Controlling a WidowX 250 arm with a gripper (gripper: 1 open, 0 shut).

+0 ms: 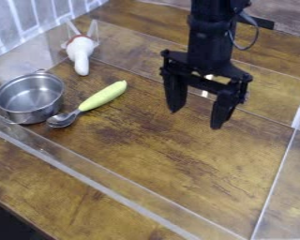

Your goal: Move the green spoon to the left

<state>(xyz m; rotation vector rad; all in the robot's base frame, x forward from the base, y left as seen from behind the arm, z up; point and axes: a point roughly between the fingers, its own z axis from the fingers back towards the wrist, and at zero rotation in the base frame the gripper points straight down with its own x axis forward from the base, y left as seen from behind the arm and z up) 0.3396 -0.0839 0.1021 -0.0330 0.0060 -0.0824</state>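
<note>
While grpr (198, 117) hovers (black), green spoon (102, 97) lies nr bowl (30, 98).

"Where's the bowl (30, 99)?"
"On the bench (146, 169), at the picture's left, well apart from the gripper (201, 127)."
"And the spoon (90, 101)?"
"Between bowl and gripper, its scoop just beside the bowl."
"Anything farther back?"
"A mushroom-shaped object (80, 54), behind the spoon, left of the gripper in the view."

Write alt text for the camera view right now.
Black robot gripper hangs over a brown wooden table, right of a spoon with a lime-green handle and silver scoop. The scoop lies beside a round steel bowl.
</note>
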